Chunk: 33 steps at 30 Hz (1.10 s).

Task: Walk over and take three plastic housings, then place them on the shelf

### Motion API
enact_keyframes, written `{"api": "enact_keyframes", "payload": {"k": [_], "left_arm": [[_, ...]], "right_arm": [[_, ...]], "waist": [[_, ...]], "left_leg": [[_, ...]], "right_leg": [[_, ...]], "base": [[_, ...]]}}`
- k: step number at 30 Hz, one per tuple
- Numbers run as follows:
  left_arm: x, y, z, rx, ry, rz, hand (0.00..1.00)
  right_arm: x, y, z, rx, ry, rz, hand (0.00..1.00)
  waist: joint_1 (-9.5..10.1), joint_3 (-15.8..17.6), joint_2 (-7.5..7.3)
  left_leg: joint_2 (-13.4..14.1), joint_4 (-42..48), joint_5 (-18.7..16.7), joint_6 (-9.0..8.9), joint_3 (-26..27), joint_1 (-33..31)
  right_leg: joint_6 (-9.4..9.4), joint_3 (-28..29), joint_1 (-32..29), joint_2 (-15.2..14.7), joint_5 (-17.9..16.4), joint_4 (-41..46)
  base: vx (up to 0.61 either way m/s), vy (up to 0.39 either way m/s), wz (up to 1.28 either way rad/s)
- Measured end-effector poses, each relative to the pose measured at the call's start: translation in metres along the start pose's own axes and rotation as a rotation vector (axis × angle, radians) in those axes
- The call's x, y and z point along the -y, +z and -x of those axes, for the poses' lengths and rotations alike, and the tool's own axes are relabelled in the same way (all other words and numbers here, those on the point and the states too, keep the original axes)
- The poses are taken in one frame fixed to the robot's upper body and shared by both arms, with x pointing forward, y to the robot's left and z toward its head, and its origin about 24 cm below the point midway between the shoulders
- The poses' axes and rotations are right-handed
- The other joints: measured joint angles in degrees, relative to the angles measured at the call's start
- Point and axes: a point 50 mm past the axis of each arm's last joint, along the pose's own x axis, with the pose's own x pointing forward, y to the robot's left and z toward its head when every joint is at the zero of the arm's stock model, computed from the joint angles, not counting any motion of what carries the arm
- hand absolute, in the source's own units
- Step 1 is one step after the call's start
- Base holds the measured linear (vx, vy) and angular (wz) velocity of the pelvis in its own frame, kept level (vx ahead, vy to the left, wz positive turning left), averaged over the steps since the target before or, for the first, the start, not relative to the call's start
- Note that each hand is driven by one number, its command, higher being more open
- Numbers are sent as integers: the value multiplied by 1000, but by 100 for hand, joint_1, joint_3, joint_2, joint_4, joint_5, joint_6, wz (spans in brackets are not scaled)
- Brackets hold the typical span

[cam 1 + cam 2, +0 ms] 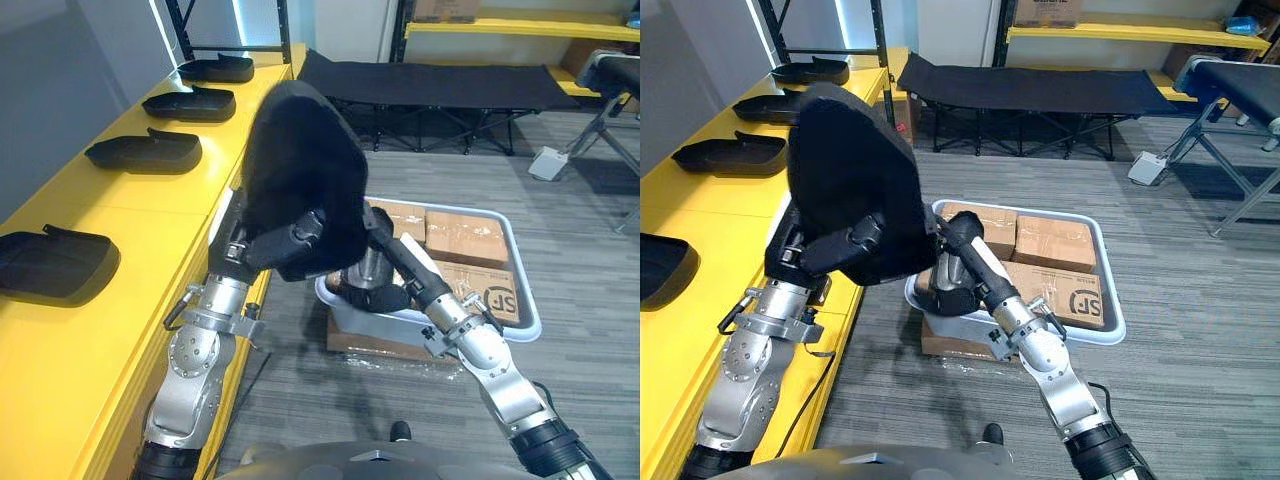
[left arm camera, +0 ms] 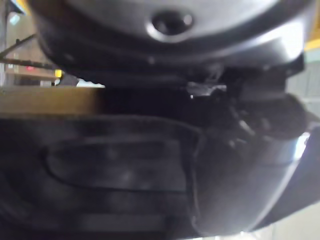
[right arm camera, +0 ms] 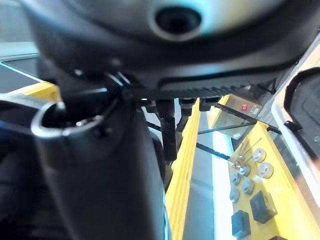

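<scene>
Because the housing [image 1: 300, 160] is bulky, the left robot hand [image 1: 285, 243] curls round its edge beside the shelf [image 1: 130, 205]; the right robot hand [image 1: 962, 245] seems to brace it, though I cannot tell its grip.

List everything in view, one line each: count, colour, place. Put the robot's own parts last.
held housing: one, black, raised at the centre between both hands.
shelf housings: four, black, lying in a row along the shelf, apart from one another.
shelf: one, yellow, on the robot's left.
tray: one, pale grey, on a cardboard box ahead.
cardboard boxes: at least three, brown, in the tray.
cot: one, black, folding, beyond the tray.
left hand: one, dark, curled on the held housing's lower part.
right hand: one, dark, at the held housing's underside, above the tray.
</scene>
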Motion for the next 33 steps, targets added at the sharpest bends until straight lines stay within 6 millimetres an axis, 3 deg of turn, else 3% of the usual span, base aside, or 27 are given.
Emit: {"api": "enact_keyframes", "payload": {"k": [8,13,16,20,22,33], "left_arm": [[-7,8,0,89,178,-32,0],[-9,10,1,109,217,-78,0],[-7,11,1,118,209,-89,0],[-2,1,0,39,103,-189,0],[0,0,0,26,40,-209,0],[1,1,-2,23,-78,-248,0]], "right_arm": [[-10,11,-7,82,-33,-82,100],[-3,21,-7,133,-75,-135,100],[5,34,-6,215,-126,-121,100],[9,75,-2,476,-186,-91,100],[12,87,-3,558,-214,-75,100],[23,86,0,549,-321,11,100]], "waist": [[20,92,-83],[8,118,-107],[6,127,-102],[-6,146,-91],[-44,156,-109],[-134,161,-97]], "left_leg": [[0,0,-2,-2,-7,2],[1,0,-4,-4,-6,2],[1,0,-7,-5,-3,5],[1,2,-8,-5,3,10],[1,3,-8,-5,9,12],[1,0,-4,-1,16,25]], "right_leg": [[0,-3,8,-1,0,1],[0,-2,8,0,0,2],[0,1,8,0,0,2],[0,3,4,-1,0,2],[-2,6,4,-3,-1,2],[-12,5,4,-3,-8,2]], "base": [[0,0,0],[0,0,0],[0,0,0],[0,0,0],[0,0,0],[0,0,0]]}}
